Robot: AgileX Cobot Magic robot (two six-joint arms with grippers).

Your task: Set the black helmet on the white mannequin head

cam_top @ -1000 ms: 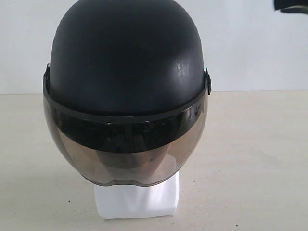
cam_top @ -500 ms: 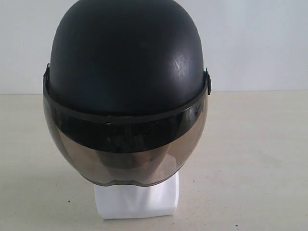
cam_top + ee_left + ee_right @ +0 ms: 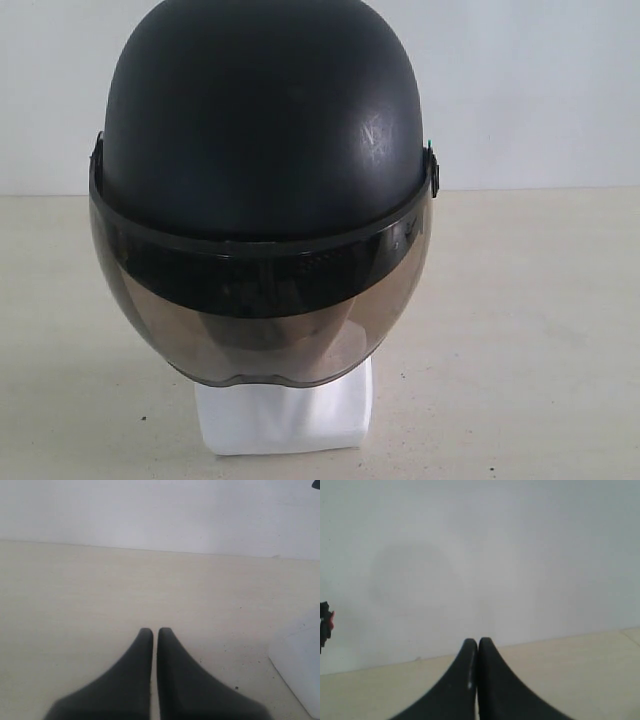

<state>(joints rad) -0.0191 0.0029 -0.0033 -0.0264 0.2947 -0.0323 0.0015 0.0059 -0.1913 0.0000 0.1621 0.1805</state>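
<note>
one black helmet [image 3: 260,120] | matte, smoky visor [image 3: 260,330] | on white mannequin head [image 3: 285,420]

- Ahead of the left jaws, bare tabletop [image 3: 75,590] runs to the wall [image 3: 150,510].
- Near one side of the left jaws, the base of the mannequin head [image 3: 300,665] blocks the way.
- Ahead of the right jaws: bare tabletop, then wall.

Smooth black left claw [image 3: 155,631] and right claw [image 3: 478,641]; fingers [image 3: 125,685] taper to rounded tips
</note>
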